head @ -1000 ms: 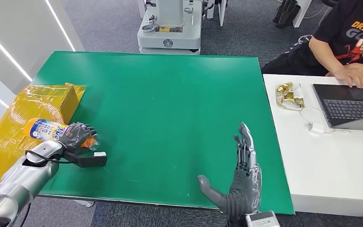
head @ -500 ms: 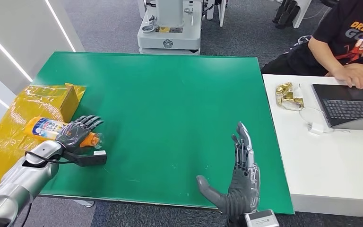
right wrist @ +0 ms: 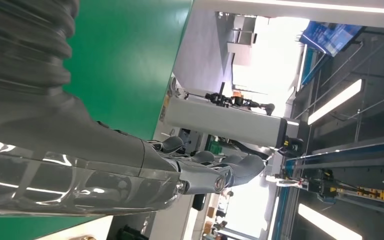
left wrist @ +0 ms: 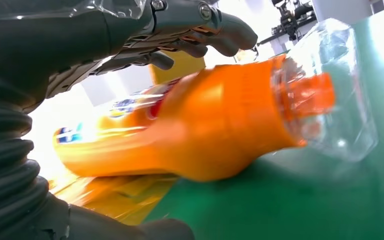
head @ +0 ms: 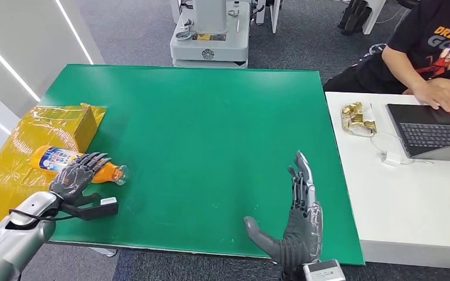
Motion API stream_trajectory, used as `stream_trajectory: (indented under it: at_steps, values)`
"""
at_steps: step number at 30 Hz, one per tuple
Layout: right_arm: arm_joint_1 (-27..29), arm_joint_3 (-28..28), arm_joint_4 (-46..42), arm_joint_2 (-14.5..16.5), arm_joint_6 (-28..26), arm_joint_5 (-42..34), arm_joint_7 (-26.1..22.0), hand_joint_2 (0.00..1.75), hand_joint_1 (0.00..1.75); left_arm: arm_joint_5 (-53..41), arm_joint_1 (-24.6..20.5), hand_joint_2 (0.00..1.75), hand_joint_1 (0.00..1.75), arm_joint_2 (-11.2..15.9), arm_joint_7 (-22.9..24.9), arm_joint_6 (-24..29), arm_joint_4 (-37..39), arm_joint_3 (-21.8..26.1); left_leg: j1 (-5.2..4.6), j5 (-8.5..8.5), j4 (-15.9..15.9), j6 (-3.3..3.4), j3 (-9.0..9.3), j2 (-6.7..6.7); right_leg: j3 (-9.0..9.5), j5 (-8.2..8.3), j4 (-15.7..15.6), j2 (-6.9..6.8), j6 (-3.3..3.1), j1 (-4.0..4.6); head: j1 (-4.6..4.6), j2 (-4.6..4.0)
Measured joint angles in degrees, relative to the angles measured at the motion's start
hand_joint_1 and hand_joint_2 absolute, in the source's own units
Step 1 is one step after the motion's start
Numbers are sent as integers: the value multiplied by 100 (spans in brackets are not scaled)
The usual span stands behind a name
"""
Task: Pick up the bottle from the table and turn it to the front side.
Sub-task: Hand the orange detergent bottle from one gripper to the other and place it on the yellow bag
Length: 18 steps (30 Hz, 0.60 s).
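So I've let go of the bottle and am drawing my left hand back here, nothing lifted now. The bottle [head: 75, 165] is lying on its side at the left edge of the frame, orange body with a clear cap pointing toward the middle of the green counter [head: 211, 129], its back end resting on the yellow bag [head: 17, 158] and against the yellow box [head: 64, 120] in the upper left. My left hand [head: 73, 175] is over the middle of it with the fingers spread apart; from the wrist camera the fingers arch above the bottle [left wrist: 200, 125] and the thumb sits below, but honestly that view is blurry enough that I can't say for sure whether anything is actually touching, so I'd call it open around the bottle, not gripping. My right hand [head: 296, 225] is down at the lower right of the frame, flat and open, fingers straight, holding nothing, well apart from the bottle. Next move as I see it: keep drawing the open left hand back, leaving the bottle lying there. It's round and probably slick, so a nudge could make it roll away. Count-wise: one bottle, one yellow box, one yellow bag, two hands of mine, plus a second white counter [head: 387, 199] on the right with one laptop [head: 433, 132], where one person [head: 428, 52] sits typing.
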Motion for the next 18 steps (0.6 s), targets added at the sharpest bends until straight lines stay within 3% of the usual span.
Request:
stream_trajectory:
  at_steps: [5, 12, 18]
  values:
    - [9, 2, 4, 0, -185, -4, -49, 175, 0, -67, 412, 175, 0, 72, -23, -1, -450, 446, 0, 0, 0, 0, -1, -1, -1, 0, -2, -2, 0, 0, 1, 0]
    - [19, 17, -18, 0, -312, 55, 36, 175, 0, -60, 508, 175, 0, 86, -111, 95, -615, 916, 0, 1, 1, 0, -1, -2, 0, 1, -2, -4, -1, 0, 0, 0]
    - [23, 29, -37, 0, -392, 108, 98, 175, 0, 291, 608, 175, 0, -77, -476, 693, -988, 1288, -1, 0, 1, 0, -3, -4, -2, 0, -5, -6, 0, 0, 1, 0]
